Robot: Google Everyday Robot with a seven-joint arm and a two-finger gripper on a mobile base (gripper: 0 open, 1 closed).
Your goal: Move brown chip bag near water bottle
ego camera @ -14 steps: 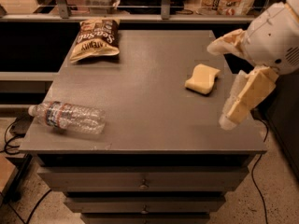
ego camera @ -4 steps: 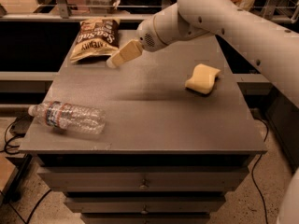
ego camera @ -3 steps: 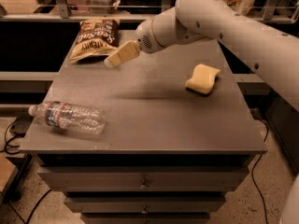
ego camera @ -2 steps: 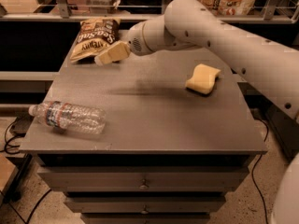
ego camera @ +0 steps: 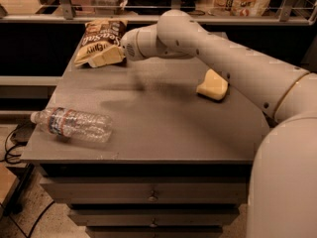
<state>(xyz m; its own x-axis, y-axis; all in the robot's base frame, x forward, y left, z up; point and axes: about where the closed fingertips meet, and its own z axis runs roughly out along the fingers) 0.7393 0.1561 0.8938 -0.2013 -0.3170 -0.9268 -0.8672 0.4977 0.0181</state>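
Observation:
The brown chip bag [ego camera: 100, 39] lies at the far left corner of the grey table [ego camera: 163, 128], dark brown on top with white lettering, tan-yellow below. My gripper [ego camera: 105, 58] reaches in from the right at the end of my white arm and sits over the bag's lower tan end. The water bottle [ego camera: 72, 124] lies on its side near the front left edge, white cap to the left, apart from the bag and gripper.
A pale yellow sponge [ego camera: 213, 86] lies at the right middle of the table, partly under my arm. Drawers are below the table's front edge. A metal rail and shelves run behind the table. Cables lie on the floor at left.
My arm has swung from the right side across the table to the far left. The gripper has moved left and down onto the chip bag's lower end. Bottle and sponge have not moved.

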